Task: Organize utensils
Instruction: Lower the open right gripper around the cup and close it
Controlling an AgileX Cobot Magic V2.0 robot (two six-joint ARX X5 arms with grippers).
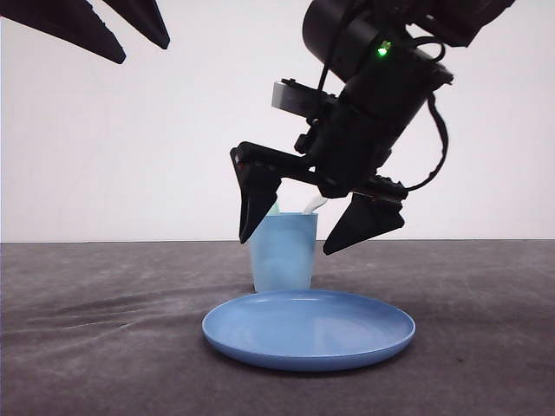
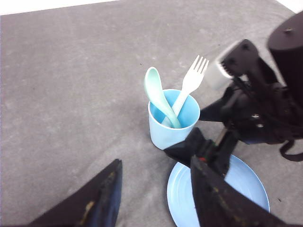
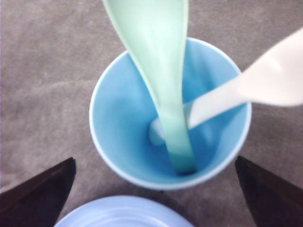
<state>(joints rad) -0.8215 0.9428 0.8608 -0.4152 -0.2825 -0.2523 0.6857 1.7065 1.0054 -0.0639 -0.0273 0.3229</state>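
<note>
Above the cup rim, right claw spread empty; left claw apart.

spoon bowl cut off, blurred

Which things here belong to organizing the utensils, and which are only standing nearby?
Belong to the job:
- white fork, standing in the cup
- mint-green spoon, standing in the cup
- light blue cup

Only nearby:
- blue plate

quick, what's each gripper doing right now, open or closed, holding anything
Left gripper: open, holding nothing, raised away from the cup.
Right gripper: open, holding nothing, jaws spread on either side of the cup, where the spoon and fork stand.
</note>
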